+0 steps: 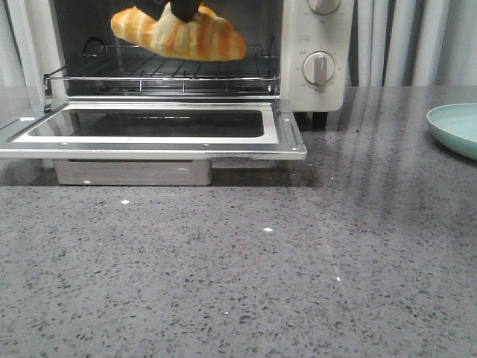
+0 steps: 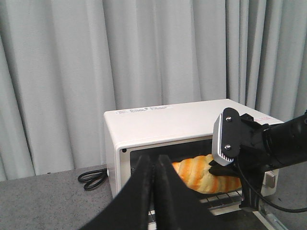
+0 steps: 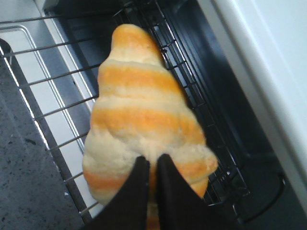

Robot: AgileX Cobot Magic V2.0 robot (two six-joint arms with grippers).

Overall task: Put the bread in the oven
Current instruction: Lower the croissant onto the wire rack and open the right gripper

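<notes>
The bread (image 1: 179, 33) is a golden-orange striped croissant loaf. It hangs just above the wire rack (image 1: 160, 73) inside the open cream-white oven (image 1: 313, 52). My right gripper (image 3: 152, 160) is shut on the bread (image 3: 144, 115), pinching its middle from above; in the front view its black fingers (image 1: 184, 9) show at the top edge. The left wrist view shows the bread (image 2: 201, 173) in the oven (image 2: 168, 120) mouth. My left gripper (image 2: 153, 163) is shut and empty, raised in front of the oven.
The oven door (image 1: 149, 128) lies folded down flat toward me over the grey speckled counter. Round dials (image 1: 318, 68) are on the oven's right. A pale green plate (image 1: 458, 127) sits at the right edge. A black power cord (image 2: 93, 178) lies left of the oven.
</notes>
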